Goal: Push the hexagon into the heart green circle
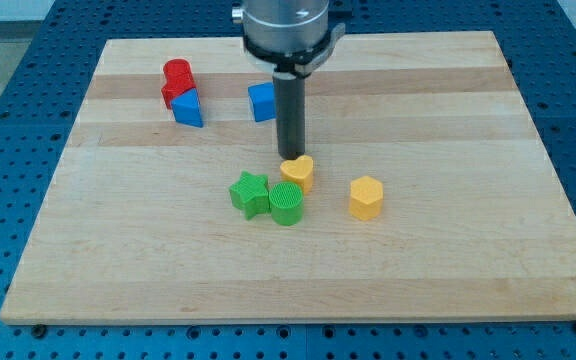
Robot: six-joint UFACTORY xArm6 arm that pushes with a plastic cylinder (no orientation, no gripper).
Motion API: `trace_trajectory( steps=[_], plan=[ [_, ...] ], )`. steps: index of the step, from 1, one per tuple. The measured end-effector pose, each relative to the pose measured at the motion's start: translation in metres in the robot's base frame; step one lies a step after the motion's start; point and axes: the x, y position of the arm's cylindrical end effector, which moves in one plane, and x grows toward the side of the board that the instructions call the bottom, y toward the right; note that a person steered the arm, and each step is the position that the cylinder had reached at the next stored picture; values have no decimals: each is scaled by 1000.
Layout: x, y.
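Observation:
A yellow hexagon (365, 197) lies right of centre on the wooden board. A yellow heart (298, 172) lies to its left, touching a green circle (286, 204) just below it. A green star (249, 193) sits against the circle's left side. My tip (290, 156) stands right behind the yellow heart, at its top edge, apparently touching it. The hexagon is apart from the heart and circle, a block's width to their right.
A red block (177, 79) and a blue block (187, 106) touch each other at the view's upper left. Another blue block (263, 101) lies just left of the rod. The wooden board (468, 260) is edged by a blue perforated table.

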Motion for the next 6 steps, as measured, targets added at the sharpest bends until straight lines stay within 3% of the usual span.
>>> trace_trajectory(
  steps=[1, 2, 3, 4, 6],
  plan=[
    [-17, 56],
    [15, 121],
    [65, 129],
    [93, 107],
    [94, 30]
  ],
)
